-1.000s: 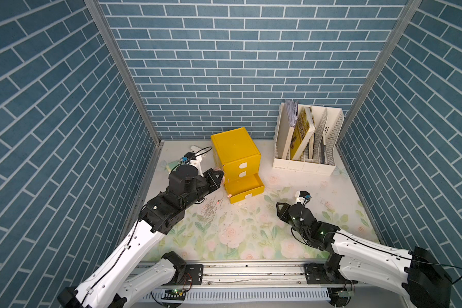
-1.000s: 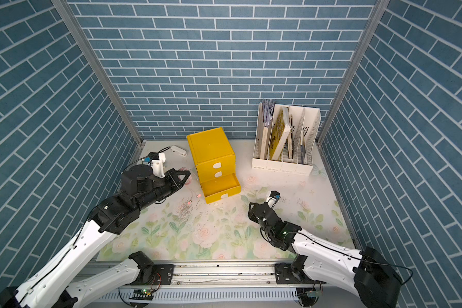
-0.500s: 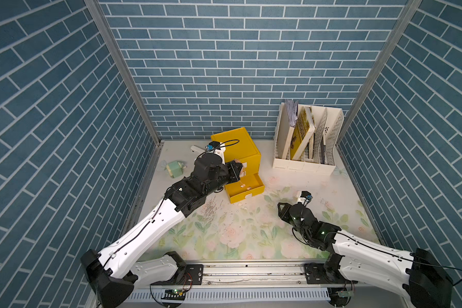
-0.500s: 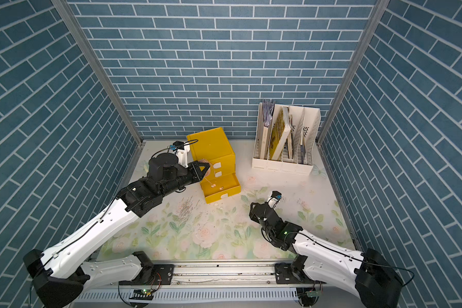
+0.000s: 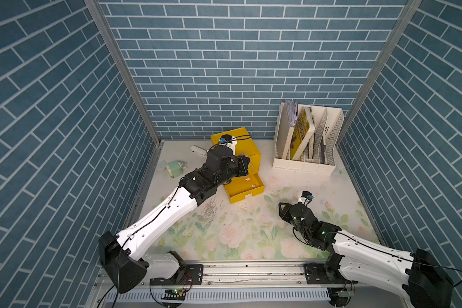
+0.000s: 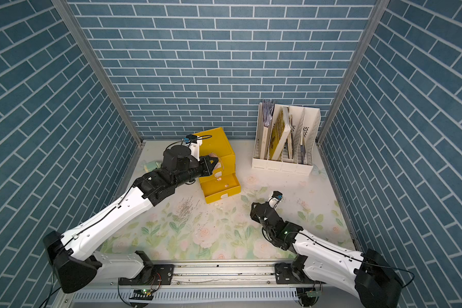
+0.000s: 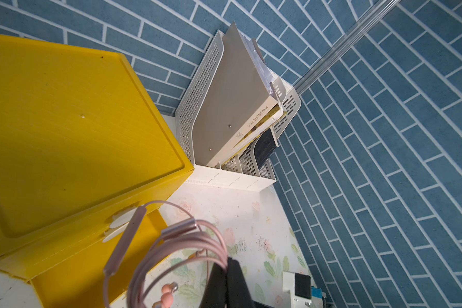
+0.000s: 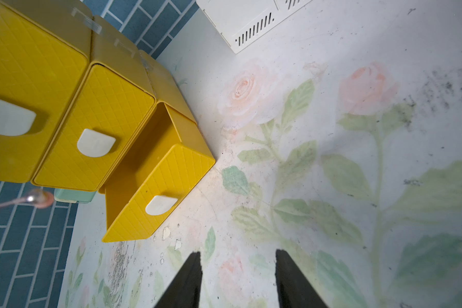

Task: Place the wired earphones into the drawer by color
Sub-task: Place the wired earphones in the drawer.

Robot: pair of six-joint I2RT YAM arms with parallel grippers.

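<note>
Left gripper (image 5: 245,161) has swung across to the cabinet (image 5: 251,148). In a top view it hangs over the open bottom drawer (image 5: 242,198). Left wrist: jaws pinch the earphones (image 7: 178,227), a pinkish-copper coil with buds dangling. Right wrist: right gripper (image 8: 238,277) spread, empty, unmoved.

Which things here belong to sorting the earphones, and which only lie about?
Job: pink earphones, held in the left gripper; yellow cabinet; its open bottom drawer.
Lying about: white file rack; small green object; small white object.
</note>
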